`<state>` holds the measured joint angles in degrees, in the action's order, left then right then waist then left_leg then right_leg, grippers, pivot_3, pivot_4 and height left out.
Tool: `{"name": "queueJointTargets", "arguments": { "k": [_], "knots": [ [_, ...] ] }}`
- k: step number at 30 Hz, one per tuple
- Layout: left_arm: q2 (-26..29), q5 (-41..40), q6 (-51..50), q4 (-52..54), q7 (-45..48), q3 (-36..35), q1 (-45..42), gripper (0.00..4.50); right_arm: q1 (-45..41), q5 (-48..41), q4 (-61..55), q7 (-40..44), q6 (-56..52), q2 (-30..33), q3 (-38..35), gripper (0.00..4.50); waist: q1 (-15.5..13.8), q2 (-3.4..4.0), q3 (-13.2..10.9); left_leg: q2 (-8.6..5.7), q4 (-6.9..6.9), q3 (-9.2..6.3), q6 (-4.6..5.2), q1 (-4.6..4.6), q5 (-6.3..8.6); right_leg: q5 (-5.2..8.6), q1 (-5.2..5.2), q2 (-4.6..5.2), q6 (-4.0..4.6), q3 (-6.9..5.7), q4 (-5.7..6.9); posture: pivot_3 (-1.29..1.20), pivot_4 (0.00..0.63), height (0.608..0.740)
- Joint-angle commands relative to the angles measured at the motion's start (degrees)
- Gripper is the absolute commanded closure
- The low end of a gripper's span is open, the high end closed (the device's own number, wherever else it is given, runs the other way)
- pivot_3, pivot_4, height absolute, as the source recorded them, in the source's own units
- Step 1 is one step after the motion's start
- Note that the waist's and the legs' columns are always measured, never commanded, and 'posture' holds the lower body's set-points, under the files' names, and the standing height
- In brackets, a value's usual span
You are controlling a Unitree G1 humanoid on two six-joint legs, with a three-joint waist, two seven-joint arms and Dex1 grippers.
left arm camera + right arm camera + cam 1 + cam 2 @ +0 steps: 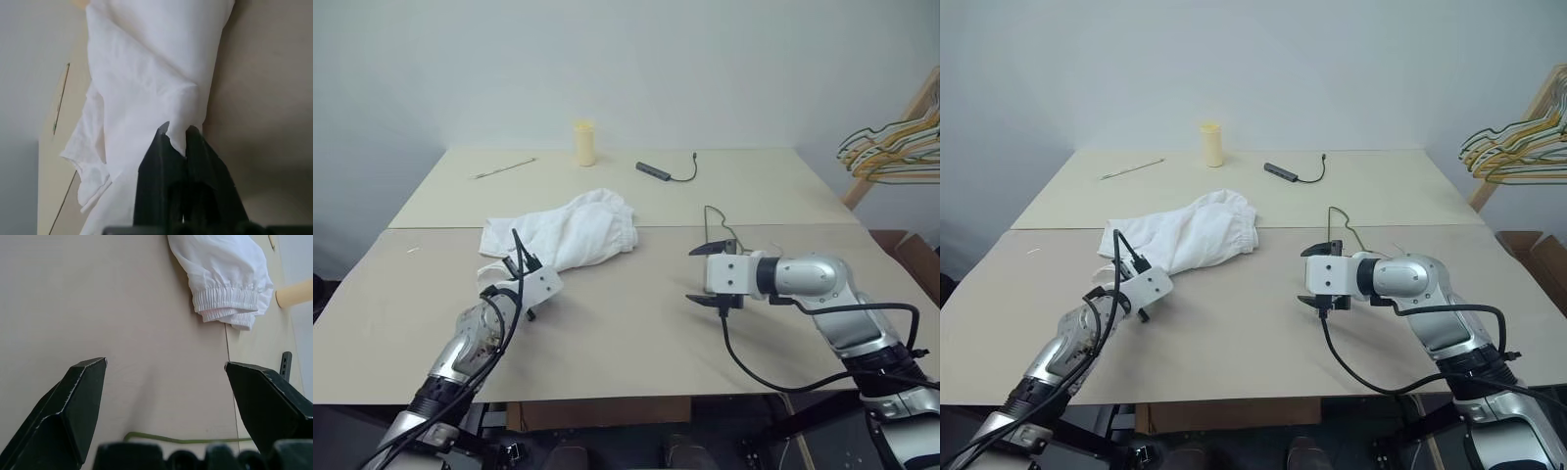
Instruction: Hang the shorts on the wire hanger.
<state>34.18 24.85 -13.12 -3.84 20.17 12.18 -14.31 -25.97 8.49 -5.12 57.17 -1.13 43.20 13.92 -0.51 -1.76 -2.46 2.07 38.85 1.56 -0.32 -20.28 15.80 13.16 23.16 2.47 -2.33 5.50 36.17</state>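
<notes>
Now the table [636, 323] carries the shorts [570, 231], lying crumpled with their long axis slanting from my near left to the far right, waistband end farthest. My left gripper [177, 142] is pinched onto their near edge. My right gripper [166, 377] gapes wide, empty, above the wire hanger [190, 439].

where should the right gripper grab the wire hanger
On a straight run of the wire hanger, coming down from above with the open right gripper. It lies flat on the table just beyond the fingers, so the thin wire needs one finger on each side.
</notes>
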Motion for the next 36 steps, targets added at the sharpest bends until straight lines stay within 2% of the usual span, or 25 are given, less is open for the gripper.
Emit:
{"name": "queueJointTargets", "arguments": {
  "k": [1,7,14,18,26,32,36],
  "knots": [
    [1.45,-4.40,-0.12,10.33,4.07,-4.24,3.40,4.46,-0.96,0.24,-1.21,-0.90,0.35,0.31,-1.17,0.00,0.06,0.00,0.00,0.00,0.00,0.00,0.00,0.00,0.00,0.00,0.01,0.00,0.00,0.00,0.00,0.05,0.000,0.740],
    [7.74,-15.02,8.12,25.79,13.79,-12.55,16.95,4.46,-1.72,1.32,-0.49,-2.06,1.16,-0.43,-0.61,0.00,0.55,0.01,-0.01,0.07,-0.06,0.01,0.01,-0.01,0.01,0.02,0.07,0.00,0.04,0.00,0.01,0.06,0.000,0.740],
    [12.69,-25.86,11.44,33.91,23.61,-21.28,30.32,4.46,-7.15,6.83,6.87,-5.66,6.71,-4.02,3.61,0.00,1.16,0.02,-0.02,0.12,0.02,0.08,0.04,0.09,-0.01,0.26,-0.02,0.01,-0.10,-0.01,0.03,0.08,0.000,0.740],
    [13.88,-27.27,12.29,34.97,26.09,-25.38,36.05,4.46,-12.09,9.95,14.52,-8.94,11.46,-7.86,6.39,0.00,1.44,0.03,-0.02,0.16,-0.02,0.15,0.04,0.09,-0.01,0.17,0.03,0.00,0.00,0.00,0.05,0.10,0.000,0.740],
    [13.53,-26.50,12.31,34.84,26.41,-26.37,37.43,4.46,-19.17,19.30,30.48,-16.10,24.80,-10.64,12.76,0.00,1.03,0.03,-0.02,0.15,-0.03,0.15,0.04,0.06,-0.01,0.08,0.02,0.02,0.21,-0.01,-0.01,0.11,0.000,0.740],
    [13.24,-25.41,11.67,35.19,25.84,-26.56,37.49,4.46,-19.34,20.51,33.46,-11.83,31.77,-7.71,15.53,0.00,1.06,0.04,-0.03,0.16,-0.09,0.15,0.04,0.07,-0.01,0.04,0.04,0.01,0.16,-0.01,0.02,0.12,0.000,0.740],
    [13.15,-25.70,11.45,34.91,26.25,-27.10,38.00,4.46,-20.87,25.99,38.03,-18.35,33.17,-9.72,17.30,0.00,1.42,0.03,-0.02,0.18,-0.09,0.15,0.04,0.10,-0.01,0.06,0.02,0.01,0.22,0.00,0.04,0.12,0.000,0.740]
  ]
}}
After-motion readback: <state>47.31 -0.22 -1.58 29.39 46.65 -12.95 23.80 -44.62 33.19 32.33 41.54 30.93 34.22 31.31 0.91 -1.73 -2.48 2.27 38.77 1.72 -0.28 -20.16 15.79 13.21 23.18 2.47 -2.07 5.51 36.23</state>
